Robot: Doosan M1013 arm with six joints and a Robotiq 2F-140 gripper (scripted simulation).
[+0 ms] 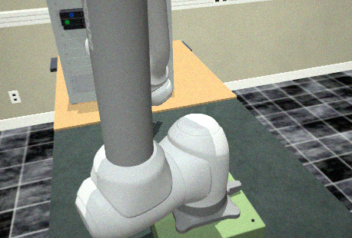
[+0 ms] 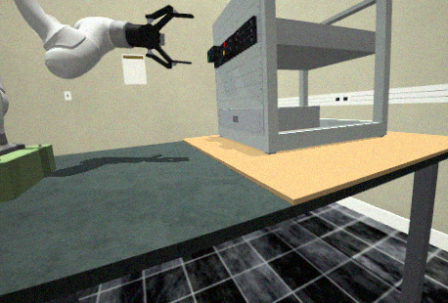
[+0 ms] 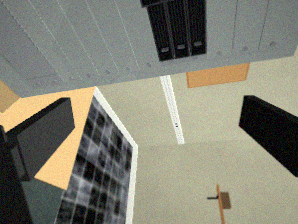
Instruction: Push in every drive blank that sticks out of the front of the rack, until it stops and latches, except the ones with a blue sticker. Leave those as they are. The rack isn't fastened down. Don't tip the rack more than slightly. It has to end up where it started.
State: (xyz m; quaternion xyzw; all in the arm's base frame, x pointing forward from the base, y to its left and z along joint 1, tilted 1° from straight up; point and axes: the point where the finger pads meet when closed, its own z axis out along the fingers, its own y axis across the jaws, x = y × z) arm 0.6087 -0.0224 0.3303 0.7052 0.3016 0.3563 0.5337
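Note:
The grey open-frame rack (image 2: 298, 64) stands on the orange board (image 2: 333, 162). A row of black drive blanks (image 2: 235, 42) runs across its front, high up. In the top view the blanks (image 1: 71, 19) show a blue sticker (image 1: 71, 14) above a green one (image 1: 67, 22). The rest of the row is hidden behind my arm. Red and yellow stickers (image 2: 225, 49) show in the exterior view. My gripper (image 2: 188, 39) is open and empty. It hovers in the air in front of the blanks, a short way off, pointing at the rack. The wrist view shows three blanks (image 3: 177, 30) above my spread fingers.
My arm's thick link (image 1: 119, 70) and base joint (image 1: 161, 173) block much of the top view. The green pedestal (image 2: 24, 169) sits at the dark green table's (image 2: 137, 201) near end. The orange board's edges overhang tiled floor (image 2: 293, 260).

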